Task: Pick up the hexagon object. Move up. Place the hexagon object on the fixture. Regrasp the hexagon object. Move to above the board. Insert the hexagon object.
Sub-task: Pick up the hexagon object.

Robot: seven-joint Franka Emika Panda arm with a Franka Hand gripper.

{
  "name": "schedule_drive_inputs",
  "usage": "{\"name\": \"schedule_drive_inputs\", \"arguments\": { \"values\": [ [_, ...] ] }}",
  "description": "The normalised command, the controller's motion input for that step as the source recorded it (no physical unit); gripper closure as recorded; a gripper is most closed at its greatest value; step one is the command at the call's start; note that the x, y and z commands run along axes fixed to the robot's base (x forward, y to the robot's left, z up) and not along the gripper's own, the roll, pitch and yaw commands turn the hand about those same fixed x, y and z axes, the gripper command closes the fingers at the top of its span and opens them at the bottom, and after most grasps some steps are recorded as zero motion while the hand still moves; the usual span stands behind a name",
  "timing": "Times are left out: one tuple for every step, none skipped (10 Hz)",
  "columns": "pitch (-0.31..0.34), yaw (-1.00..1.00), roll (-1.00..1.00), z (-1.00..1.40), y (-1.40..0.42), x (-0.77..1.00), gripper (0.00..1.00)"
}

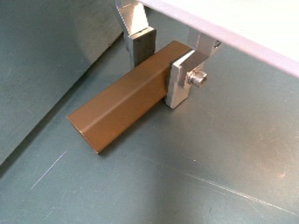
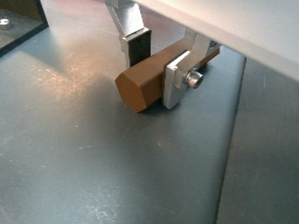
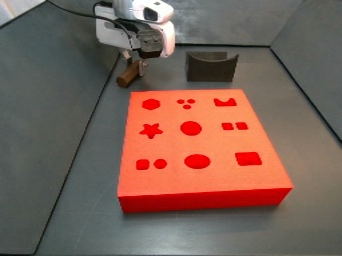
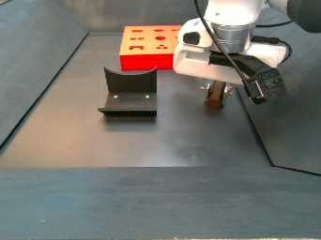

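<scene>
One gripper (image 1: 160, 61) is down at the grey floor, its two silver fingers (image 1: 181, 80) straddling the hexagon object (image 1: 119, 109), pads against its flanks, clamped or near enough. In both wrist views the peg lies flat, long axis running out past the fingertips. Rightward in a side view sit the fixture (image 3: 210, 68) and, nearer, the board (image 3: 198, 147).

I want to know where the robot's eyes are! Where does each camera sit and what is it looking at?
Wrist view: on the arm, looking down at the gripper straddling the hexagon object.
Wrist view: same, from another angle.
Side view: high, beyond the board, facing the fixture and gripper.
Side view: high at the opposite end, fixture nearer, board behind.
All share the hexagon object.
</scene>
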Motion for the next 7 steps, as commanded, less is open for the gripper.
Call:
{"name": "schedule_drive_inputs", "arguments": {
  "values": [
    [0.0, 0.0, 0.0, 0.0, 0.0, 0.0, 1.0],
    [0.0, 0.0, 0.0, 0.0, 0.0, 0.0, 1.0],
    [0.0, 0.0, 0.0, 0.0, 0.0, 0.0, 1.0],
    [0.0, 0.0, 0.0, 0.0, 0.0, 0.0, 1.0],
    [0.0, 0.0, 0.0, 0.0, 0.0, 0.0, 1.0],
    [0.0, 0.0, 0.0, 0.0, 0.0, 0.0, 1.0],
    [0.0, 0.0, 0.0, 0.0, 0.0, 0.0, 1.0]
  ]
}}
